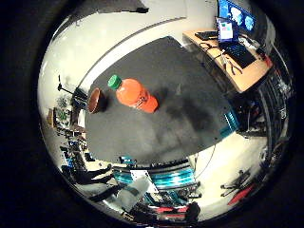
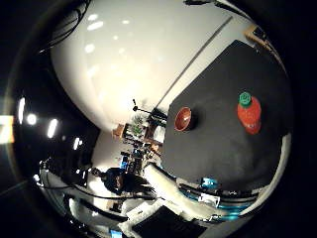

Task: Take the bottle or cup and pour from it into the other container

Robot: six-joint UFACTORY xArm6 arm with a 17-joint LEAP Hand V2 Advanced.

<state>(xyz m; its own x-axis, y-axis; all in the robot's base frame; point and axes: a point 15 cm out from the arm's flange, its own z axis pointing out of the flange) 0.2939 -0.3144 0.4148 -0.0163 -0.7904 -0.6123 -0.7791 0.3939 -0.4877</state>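
An orange bottle [image 1: 135, 94] with a green cap stands upright on the dark grey table top [image 1: 180, 71]. A small brown bowl [image 1: 96, 99] stands beside it, close to the table's edge. The right thumb side palm view shows the bottle [image 2: 249, 112] and the bowl [image 2: 184, 119] a short gap away from each other. My hand [image 1: 157, 182] is high above the table, well away from both. Its white, black and teal fingers stay at the view's edge, relaxed and around nothing.
A wooden desk [image 1: 236, 52] with monitors and a laptop stands beyond the far side of the table. Stands and clutter [image 1: 66, 119] sit on the floor beside the bowl's end of the table. White arm parts [image 2: 183, 198] reach in at one edge.
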